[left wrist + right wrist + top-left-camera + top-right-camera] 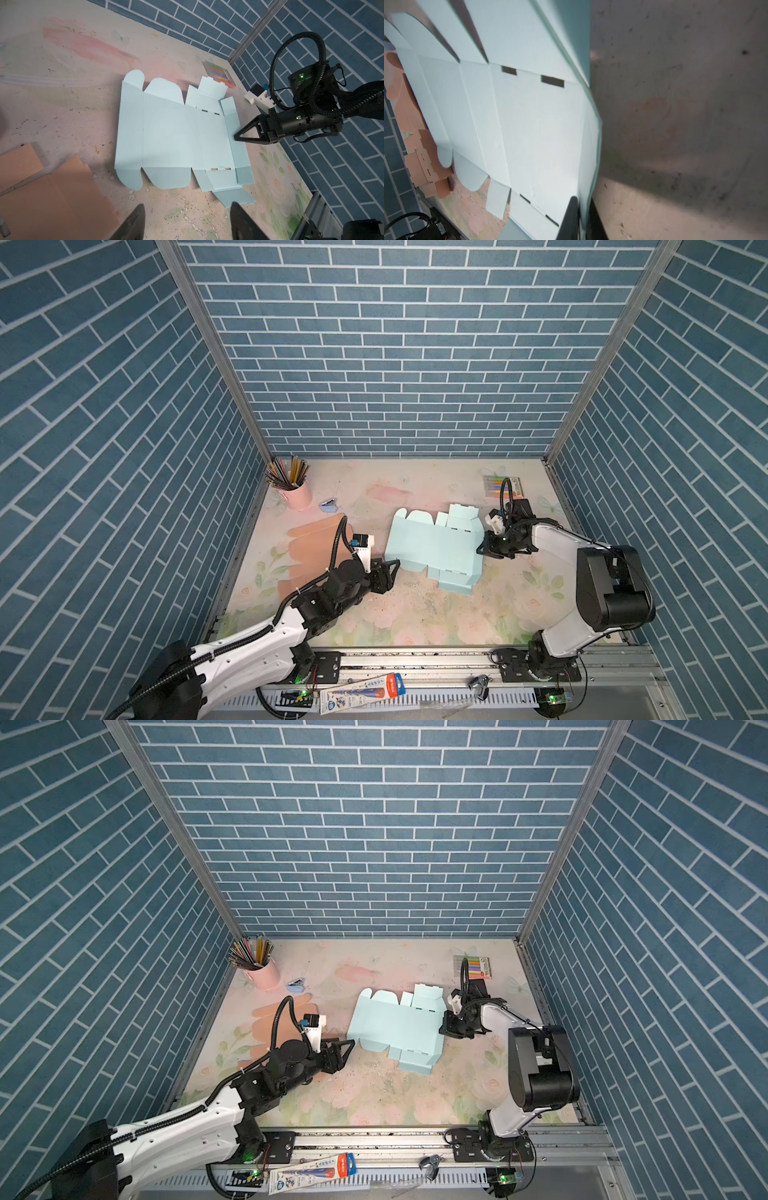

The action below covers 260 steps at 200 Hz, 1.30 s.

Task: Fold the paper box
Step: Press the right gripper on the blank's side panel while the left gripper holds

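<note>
**Operator:** State the near hand.

**Arm:** My left gripper (391,574) sits near the centre in both top views, well above the table (415,614). Its fingers are spread wide and hold nothing. The tips appear just beside the lower left corner of the paper box (432,545). They do not touch it.

**Operator:** Locate the work.

**Arm:** The paper box is an unfolded pale blue sheet. It lies flat at mid-table, between my two grippers. Its row of panels runs left to right across the top views. The creases run up and down the frame, with loose flaps at the upper and lower edges. From my left gripper the sheet lies to the right and slightly up.

**Operator:** State the far hand.

**Arm:** My right gripper (482,548) meets the sheet's right edge. In the right wrist view its fingers (570,216) stand close together with the narrow end flap between them. That flap is tilted up off the table. I read this as a pinch on the flap.

**Operator:** Which relation governs the next move?

**Arm:** In my judgement, the pinched flap's crease runs up and down the frame, so the fold goes leftward, toward the left gripper. The right gripper is the nearer hand for that flap. The left gripper is placed to hold down the opposite edge.
</note>
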{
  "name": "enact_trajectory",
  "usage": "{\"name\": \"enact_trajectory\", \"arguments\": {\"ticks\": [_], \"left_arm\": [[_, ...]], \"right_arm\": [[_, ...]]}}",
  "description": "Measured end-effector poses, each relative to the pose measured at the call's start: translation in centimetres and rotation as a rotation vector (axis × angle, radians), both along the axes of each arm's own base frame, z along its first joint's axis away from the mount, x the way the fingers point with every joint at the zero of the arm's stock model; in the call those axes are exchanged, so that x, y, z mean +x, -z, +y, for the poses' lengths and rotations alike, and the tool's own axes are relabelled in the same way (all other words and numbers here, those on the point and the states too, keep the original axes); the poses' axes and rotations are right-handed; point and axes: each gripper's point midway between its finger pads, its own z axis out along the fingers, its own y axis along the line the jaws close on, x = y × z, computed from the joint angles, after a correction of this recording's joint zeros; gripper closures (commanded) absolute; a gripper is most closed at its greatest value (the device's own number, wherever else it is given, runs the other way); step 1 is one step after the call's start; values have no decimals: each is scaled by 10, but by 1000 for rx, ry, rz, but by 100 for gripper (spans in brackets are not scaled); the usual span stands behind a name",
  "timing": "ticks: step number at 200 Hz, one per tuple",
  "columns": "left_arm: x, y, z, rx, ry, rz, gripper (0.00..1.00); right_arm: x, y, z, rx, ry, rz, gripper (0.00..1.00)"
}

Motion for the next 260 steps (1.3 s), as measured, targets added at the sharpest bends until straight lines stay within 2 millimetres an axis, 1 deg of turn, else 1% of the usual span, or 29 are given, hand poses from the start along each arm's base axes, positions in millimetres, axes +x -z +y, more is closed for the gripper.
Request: {"name": "enact_trajectory", "arguments": {"ticks": [15, 29, 37, 46, 54, 64, 77, 93, 115, 138, 167, 210, 230, 247, 260], "left_arm": [[0, 0, 0, 0, 2, 0, 35], [0, 0, -1, 0, 3, 2, 34], [0, 1, -1, 2, 4, 4, 34], [-1, 2, -1, 4, 7, 7, 34], [-1, 4, -2, 6, 10, 10, 34], [-1, 4, -2, 6, 13, 13, 34], [-1, 4, -4, 3, 17, 12, 34], [0, 5, -6, 2, 21, 13, 34], [0, 8, -8, 4, 28, 19, 34], [-1, 8, -10, 1, 37, 21, 34], [-1, 6, -11, -2, 42, 14, 34], [1, 3, -14, -10, 47, 11, 34], [1, 2, -15, -10, 50, 12, 34], [2, 0, -16, -13, 51, 9, 34], [3, -1, -17, -13, 51, 7, 34]], "right_arm": [[1, 2, 0, 2, 2, -8, 68], [0, 5, 0, 21, 21, -9, 52], [-4, 8, 0, 42, 35, -4, 45], [-10, 11, 1, 68, 51, 5, 41], [-11, 8, 2, 87, 60, -9, 41], [-14, 6, 2, 106, 73, -21, 43], [-20, 6, 4, 133, 94, -20, 52], [-28, 9, 5, 158, 114, -6, 60], [-31, 11, 7, 180, 136, 6, 68], [-26, 8, 8, 196, 144, -14, 75], [-21, 5, 8, 203, 151, -33, 78], [-16, 9, 6, 200, 159, -31, 93], [-12, 8, 5, 196, 157, -34, 96], [-7, 4, 4, 186, 157, -45, 100], [-3, 1, 1, 166, 153, -55, 100]]}}
